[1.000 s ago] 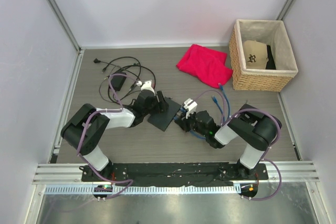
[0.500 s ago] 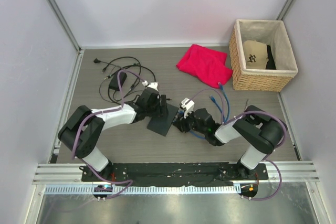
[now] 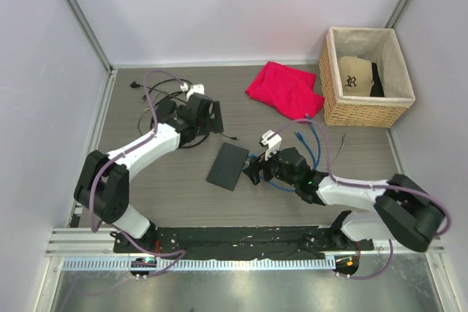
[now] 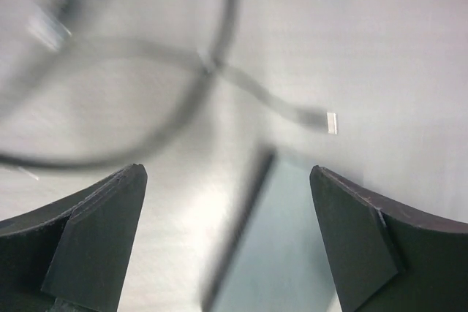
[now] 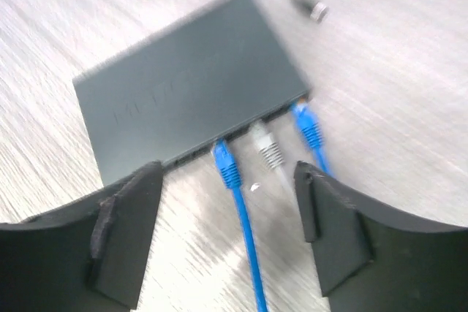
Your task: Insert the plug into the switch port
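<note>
The switch [image 3: 228,166] is a flat dark box lying on the table, its socket edge facing right. In the right wrist view the switch [image 5: 190,100] has three plugs seated in that edge: a blue plug [image 5: 225,162], a grey plug [image 5: 267,147] and a second blue plug [image 5: 307,126]. My right gripper [image 3: 254,172] [image 5: 228,174] stands open just behind them; the blue cable runs between its fingers untouched. My left gripper [image 3: 214,126] [image 4: 227,173] is open and empty, up-left of the switch, whose blurred corner [image 4: 285,239] shows between its fingers.
A tangle of black cords [image 3: 164,104] lies at the back left, one loose end [image 4: 331,122] near the left gripper. Blue cable loops [image 3: 312,147] trail right of the switch. A red cloth [image 3: 285,89] and a wicker basket [image 3: 330,100] holding a cap stand at the back right.
Both grippers have opened. The left one has pulled away from the switch toward the back left. The right one has let go of the plug and backed off slightly.
</note>
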